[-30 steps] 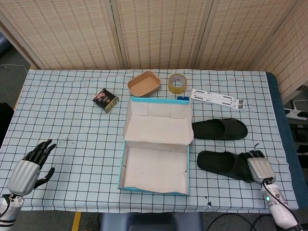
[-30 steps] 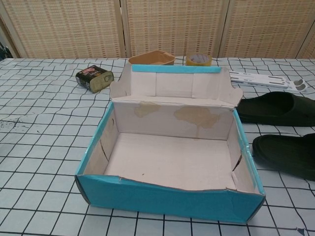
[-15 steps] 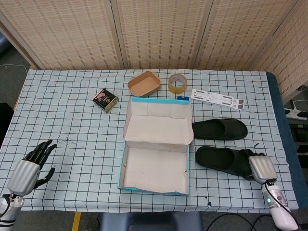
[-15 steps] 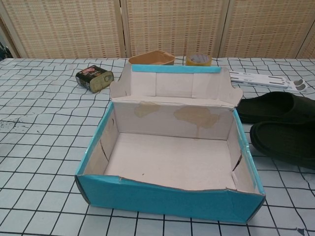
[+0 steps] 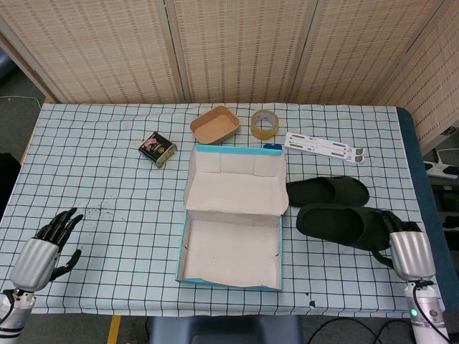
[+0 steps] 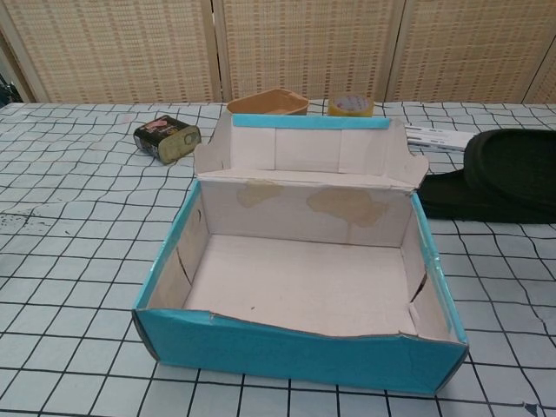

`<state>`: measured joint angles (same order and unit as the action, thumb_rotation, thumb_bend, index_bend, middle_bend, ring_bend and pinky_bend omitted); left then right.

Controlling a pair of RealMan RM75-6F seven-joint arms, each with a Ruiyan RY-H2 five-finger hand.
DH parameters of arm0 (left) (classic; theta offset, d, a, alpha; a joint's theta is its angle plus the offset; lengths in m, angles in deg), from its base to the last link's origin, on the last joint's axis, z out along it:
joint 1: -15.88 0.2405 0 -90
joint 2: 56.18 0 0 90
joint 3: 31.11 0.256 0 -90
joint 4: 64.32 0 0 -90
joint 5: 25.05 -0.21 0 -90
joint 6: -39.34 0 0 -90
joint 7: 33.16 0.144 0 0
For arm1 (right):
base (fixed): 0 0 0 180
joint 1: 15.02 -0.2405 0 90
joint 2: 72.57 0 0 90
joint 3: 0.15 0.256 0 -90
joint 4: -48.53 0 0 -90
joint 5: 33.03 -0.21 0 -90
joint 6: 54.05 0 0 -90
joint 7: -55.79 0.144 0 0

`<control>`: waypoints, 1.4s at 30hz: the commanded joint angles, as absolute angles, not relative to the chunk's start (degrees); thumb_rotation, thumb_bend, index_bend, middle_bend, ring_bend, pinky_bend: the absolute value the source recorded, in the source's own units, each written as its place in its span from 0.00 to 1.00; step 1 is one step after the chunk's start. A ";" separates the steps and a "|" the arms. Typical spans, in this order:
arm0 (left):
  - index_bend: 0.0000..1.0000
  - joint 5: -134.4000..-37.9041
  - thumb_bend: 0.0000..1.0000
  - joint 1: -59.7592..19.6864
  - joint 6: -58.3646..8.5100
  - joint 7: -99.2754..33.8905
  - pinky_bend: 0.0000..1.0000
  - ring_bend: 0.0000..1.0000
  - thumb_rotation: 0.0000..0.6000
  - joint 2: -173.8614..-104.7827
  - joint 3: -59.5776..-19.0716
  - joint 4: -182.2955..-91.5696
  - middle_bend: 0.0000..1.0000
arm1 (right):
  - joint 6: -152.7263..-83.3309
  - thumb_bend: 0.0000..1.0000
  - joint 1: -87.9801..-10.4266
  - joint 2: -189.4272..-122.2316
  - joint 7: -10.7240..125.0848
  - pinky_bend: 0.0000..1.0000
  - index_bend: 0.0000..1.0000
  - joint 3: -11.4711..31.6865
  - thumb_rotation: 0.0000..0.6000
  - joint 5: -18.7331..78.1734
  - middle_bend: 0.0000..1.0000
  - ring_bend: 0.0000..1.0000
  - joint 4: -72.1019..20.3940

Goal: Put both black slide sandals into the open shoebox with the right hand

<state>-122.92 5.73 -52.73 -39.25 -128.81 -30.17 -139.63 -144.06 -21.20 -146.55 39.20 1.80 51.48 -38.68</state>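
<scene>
Woven screens stand behind the table in its blue-checked white cloth (image 5: 107, 165). My right hand (image 5: 407, 247) grasps one black rubber slide sandal (image 5: 337, 222) by its end, lifted. I judge I should carry it left, clearing the wall of the open blue-and-white cardboard shoebox (image 5: 188, 247), which is empty. The other black sandal (image 5: 328, 190) lies beyond my hand. My left hand (image 5: 39, 254) rests released, fingers spread. The small brown paper bowl (image 5: 214, 124) looks empty.
</scene>
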 commanded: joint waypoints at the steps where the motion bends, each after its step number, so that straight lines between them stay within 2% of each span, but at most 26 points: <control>1: 0.08 -123.24 0.40 5.82 -53.11 -39.38 0.30 0.08 1.00 -128.76 -30.12 -139.71 0.02 | -147.29 0.09 -20.63 -145.33 33.73 0.41 0.66 2.93 1.00 56.09 0.58 0.46 -44.20; 4: 0.08 -123.35 0.40 5.82 -53.12 -39.61 0.30 0.08 1.00 -128.66 -30.04 -139.72 0.02 | -145.79 0.09 -22.31 -144.63 30.61 0.41 0.66 3.21 1.00 58.44 0.58 0.46 -48.34; 10: 0.08 -123.03 0.40 5.82 -52.93 -40.20 0.30 0.08 1.00 -128.44 -30.14 -139.74 0.02 | -135.06 0.09 -28.93 -145.36 23.15 0.41 0.66 5.54 1.00 56.71 0.58 0.46 -57.18; 13: 0.08 -122.99 0.40 5.90 -53.23 -40.56 0.30 0.08 1.00 -128.37 -30.26 -139.68 0.02 | -129.16 0.09 -32.70 -147.27 16.78 0.42 0.66 7.70 1.00 52.12 0.58 0.46 -60.47; 18: 0.08 -122.93 0.40 5.91 -53.14 -40.93 0.30 0.08 1.00 -128.24 -30.24 -139.61 0.02 | -121.45 0.09 -39.17 -151.25 7.53 0.42 0.66 12.34 1.00 37.73 0.58 0.46 -65.97; 24: 0.08 -122.82 0.40 5.86 -52.98 -41.21 0.30 0.08 1.00 -128.15 -30.28 -139.64 0.02 | -122.26 0.09 -45.35 -158.33 -2.46 0.42 0.66 14.80 1.00 27.80 0.59 0.46 -68.69; 32: 0.08 -122.55 0.40 5.89 -52.84 -41.23 0.30 0.08 1.00 -128.08 -30.38 -139.60 0.02 | -122.59 0.09 -50.08 -161.84 -7.26 0.42 0.66 15.32 1.00 18.64 0.59 0.47 -72.77; 34: 0.08 -122.46 0.40 5.95 -52.84 -41.38 0.30 0.08 1.00 -127.90 -30.39 -139.78 0.02 | -122.89 0.09 -51.93 -163.46 -9.53 0.42 0.66 14.43 1.00 15.39 0.59 0.47 -73.85; 42: 0.08 -121.79 0.40 5.81 -52.07 -42.11 0.30 0.08 1.00 -127.56 -30.53 -139.99 0.03 | -131.45 0.09 -54.59 -164.77 -15.38 0.43 0.66 11.39 1.00 7.90 0.60 0.48 -78.83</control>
<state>-121.88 5.87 -52.18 -42.13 -127.57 -30.51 -139.96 -129.78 -53.72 -164.39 -14.14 12.29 9.30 -77.32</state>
